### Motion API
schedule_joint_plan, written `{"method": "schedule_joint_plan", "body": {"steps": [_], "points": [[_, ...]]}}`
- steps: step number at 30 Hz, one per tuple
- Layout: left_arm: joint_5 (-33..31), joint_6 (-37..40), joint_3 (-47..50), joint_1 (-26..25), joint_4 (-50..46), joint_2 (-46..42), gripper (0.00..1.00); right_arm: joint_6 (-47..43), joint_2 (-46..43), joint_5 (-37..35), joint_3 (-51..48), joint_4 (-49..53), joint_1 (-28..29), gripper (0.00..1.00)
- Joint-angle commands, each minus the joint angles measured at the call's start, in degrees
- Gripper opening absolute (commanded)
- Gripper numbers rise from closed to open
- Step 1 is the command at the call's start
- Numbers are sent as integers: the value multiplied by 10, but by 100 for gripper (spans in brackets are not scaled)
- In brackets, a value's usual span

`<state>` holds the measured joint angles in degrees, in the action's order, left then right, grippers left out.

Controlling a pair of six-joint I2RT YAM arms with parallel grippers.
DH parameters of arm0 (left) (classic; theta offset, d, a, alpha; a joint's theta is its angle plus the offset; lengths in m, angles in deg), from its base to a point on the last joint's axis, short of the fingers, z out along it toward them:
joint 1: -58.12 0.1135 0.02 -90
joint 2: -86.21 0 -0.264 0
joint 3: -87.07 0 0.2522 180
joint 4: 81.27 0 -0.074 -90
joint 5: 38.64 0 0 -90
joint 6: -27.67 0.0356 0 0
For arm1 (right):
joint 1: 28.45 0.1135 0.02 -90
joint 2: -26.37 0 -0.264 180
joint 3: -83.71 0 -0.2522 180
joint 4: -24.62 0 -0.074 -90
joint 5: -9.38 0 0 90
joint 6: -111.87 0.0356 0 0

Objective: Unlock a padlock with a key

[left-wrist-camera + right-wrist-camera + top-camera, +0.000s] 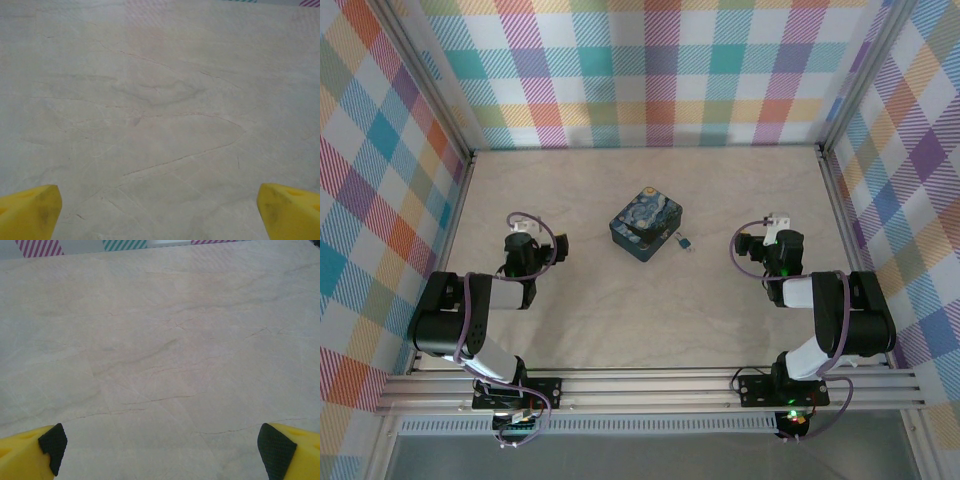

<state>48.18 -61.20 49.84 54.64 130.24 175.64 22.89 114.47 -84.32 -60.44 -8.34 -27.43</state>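
Observation:
The tiny blue and silvery padlock [684,242] lies on the pale marble-look table, just off the right side of a dark-blue box [646,226] printed with a swirly night sky. A small metal bit beside the padlock may be the key; I cannot tell it apart. My left gripper [524,234] hovers left of the box, well apart from it. In the left wrist view its yellow fingertips [30,210] stand wide with bare table between them; the left gripper [160,215] is open. My right gripper [776,232] sits right of the padlock, also open [160,450], nothing between its black pads [52,445].
Checked fabric walls [650,70] close in the table on three sides, with metal frame posts at the corners. An aluminium rail [650,390] carrying both arm bases runs along the near edge. Bare tabletop [650,310] lies between the arms and the box.

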Motion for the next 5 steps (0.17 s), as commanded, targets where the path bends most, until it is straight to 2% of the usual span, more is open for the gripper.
{"method": "schedule_joint_plan", "body": {"steps": [1, 5], "points": [[10, 8, -12, 4, 1, 3, 100, 2, 0, 13, 11, -15, -2, 100], [11, 8, -12, 4, 1, 3, 100, 3, -1, 14, 10, -18, -3, 100]]}}
